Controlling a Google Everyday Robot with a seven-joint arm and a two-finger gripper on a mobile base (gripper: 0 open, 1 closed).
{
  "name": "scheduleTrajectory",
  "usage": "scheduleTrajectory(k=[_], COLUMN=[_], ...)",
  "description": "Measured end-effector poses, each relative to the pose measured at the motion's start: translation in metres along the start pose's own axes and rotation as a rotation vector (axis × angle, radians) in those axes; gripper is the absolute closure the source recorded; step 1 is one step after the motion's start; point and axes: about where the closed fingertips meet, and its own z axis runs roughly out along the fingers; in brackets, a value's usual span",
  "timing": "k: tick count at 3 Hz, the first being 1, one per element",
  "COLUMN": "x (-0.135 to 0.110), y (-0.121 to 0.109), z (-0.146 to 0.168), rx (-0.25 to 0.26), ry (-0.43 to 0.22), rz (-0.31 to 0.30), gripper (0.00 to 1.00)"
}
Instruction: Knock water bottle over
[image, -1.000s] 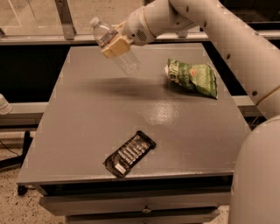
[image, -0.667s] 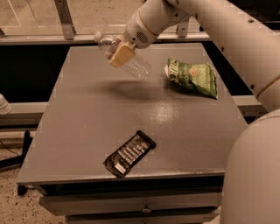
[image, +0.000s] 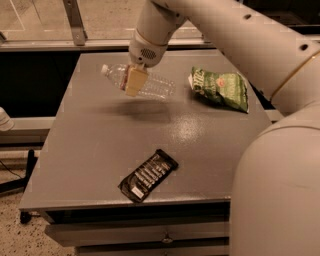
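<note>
The tool (image: 134, 80) is clamped on the bottle (image: 157, 86) near its label. It holds the bottle almost level above the tabletop (image: 100, 150), with the cap pointing away from the bag (image: 220, 89) beside the tool. The tipping step looks nearly done. Next, I judge, the tool must lower slightly and part, leaving the bottle on its side.

Gripper (image: 135, 83) over far-left part of grey table (image: 95, 145), clamped around the water bottle (image: 159, 86). Bottle lies almost horizontal, white cap (image: 105, 69) pointing left, held above the surface with its shadow below. Green chip bag (image: 220, 89) just right of bottle, apart from it. Black snack packet (image: 148, 175) near front edge, well apart.
</note>
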Motion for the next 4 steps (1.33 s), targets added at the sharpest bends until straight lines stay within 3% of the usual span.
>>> scheduleTrajectory(k=[1,3,4], x=[-0.018,-0.044,-0.051], y=[0.016,0.038,0.045], z=[0.016,0.035,0.039], rx=[-0.066,-0.146,-0.165], ry=[0.013,-0.043,-0.062], rz=[-0.089,-0.202,-0.227], gripper=[0.59,0.12,0.0])
